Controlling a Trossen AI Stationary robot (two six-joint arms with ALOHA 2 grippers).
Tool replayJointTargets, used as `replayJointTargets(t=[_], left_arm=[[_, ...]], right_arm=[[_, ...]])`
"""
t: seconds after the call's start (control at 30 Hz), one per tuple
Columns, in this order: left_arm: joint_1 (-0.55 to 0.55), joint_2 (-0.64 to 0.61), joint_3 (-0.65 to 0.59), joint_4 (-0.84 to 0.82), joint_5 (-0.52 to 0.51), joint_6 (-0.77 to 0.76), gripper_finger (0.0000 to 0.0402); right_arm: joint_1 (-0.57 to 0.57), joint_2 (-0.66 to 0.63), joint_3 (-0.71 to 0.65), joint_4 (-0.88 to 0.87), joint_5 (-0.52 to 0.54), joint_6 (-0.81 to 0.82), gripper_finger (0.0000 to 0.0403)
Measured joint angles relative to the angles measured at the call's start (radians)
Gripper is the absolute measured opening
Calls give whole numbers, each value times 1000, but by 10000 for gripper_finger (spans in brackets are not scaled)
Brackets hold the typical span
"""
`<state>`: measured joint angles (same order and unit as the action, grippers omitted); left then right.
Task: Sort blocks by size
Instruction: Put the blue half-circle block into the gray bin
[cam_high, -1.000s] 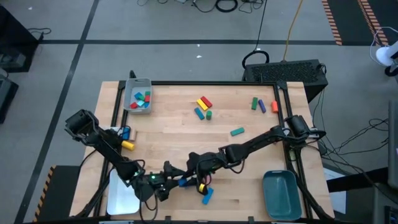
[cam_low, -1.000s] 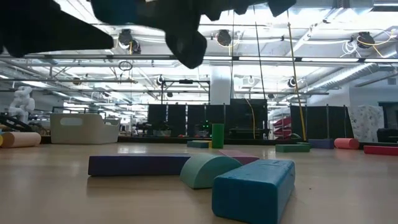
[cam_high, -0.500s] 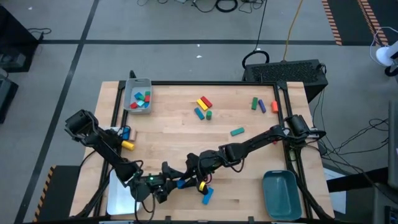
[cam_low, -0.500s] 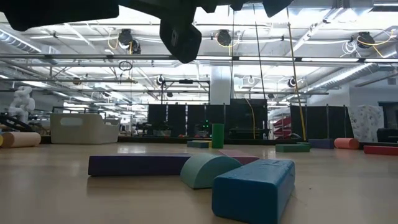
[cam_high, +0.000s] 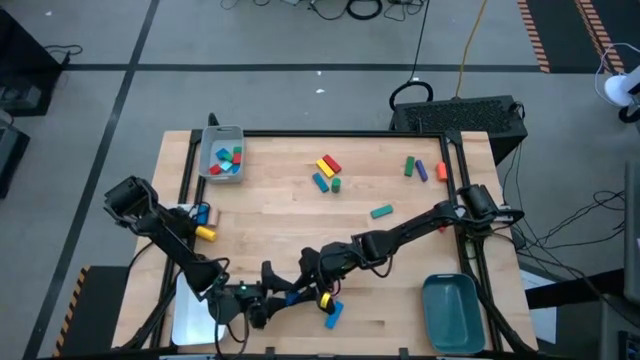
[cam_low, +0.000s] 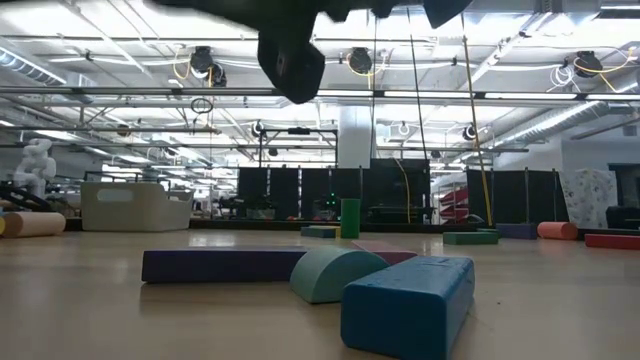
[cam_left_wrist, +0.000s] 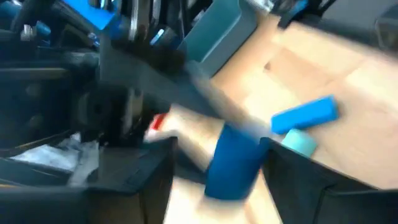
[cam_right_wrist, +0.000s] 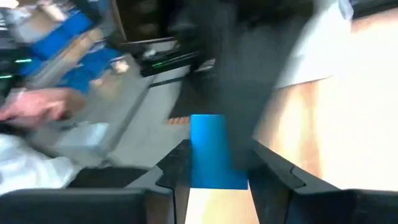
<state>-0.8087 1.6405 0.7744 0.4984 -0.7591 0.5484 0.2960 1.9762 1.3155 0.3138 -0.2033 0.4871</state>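
A blue block (cam_high: 291, 293) hangs above the table's near middle between my two grippers. My right gripper (cam_high: 304, 285) reaches in from the right and is shut on it. My left gripper (cam_high: 274, 300) comes from the left, open, with one finger (cam_left_wrist: 155, 180) on either side of the block's free end (cam_left_wrist: 233, 162). A strip of table shows between that finger and the block. Below lie a blue bar (cam_high: 333, 316), a teal piece (cam_left_wrist: 300, 142) and a purple bar (cam_low: 225, 265). My right gripper pinches one end of the blue block (cam_right_wrist: 211, 171) between its two fingers. They come from the table's right, slanting a little down, and lie along the block. The block juts out past the fingertips toward my left gripper, lifted clear of the table.
A grey tray (cam_high: 222, 135) with several blocks stands at the far left, a white tray (cam_high: 190, 315) at the near left, a teal tray (cam_high: 455, 312) at the near right. Loose blocks lie at the far middle (cam_high: 326, 170), far right (cam_high: 420, 168) and left edge (cam_high: 205, 233).
My left gripper has rolled about its own line beside the blue block. In the low view its dark bulk has drawn up out of the top left. My right gripper and the block have kept still.
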Motion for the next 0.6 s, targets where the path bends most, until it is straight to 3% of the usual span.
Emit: replayJointTargets(t=[0.23, 0.6], left_arm=[[8, -1, 1, -11, 30, -50, 215], [12, -1, 1, -55, 8, -42, 142]], right_arm=[[-8, 0, 0, -12, 25, -4, 118], [-9, 1, -1, 0, 24, 3, 118]])
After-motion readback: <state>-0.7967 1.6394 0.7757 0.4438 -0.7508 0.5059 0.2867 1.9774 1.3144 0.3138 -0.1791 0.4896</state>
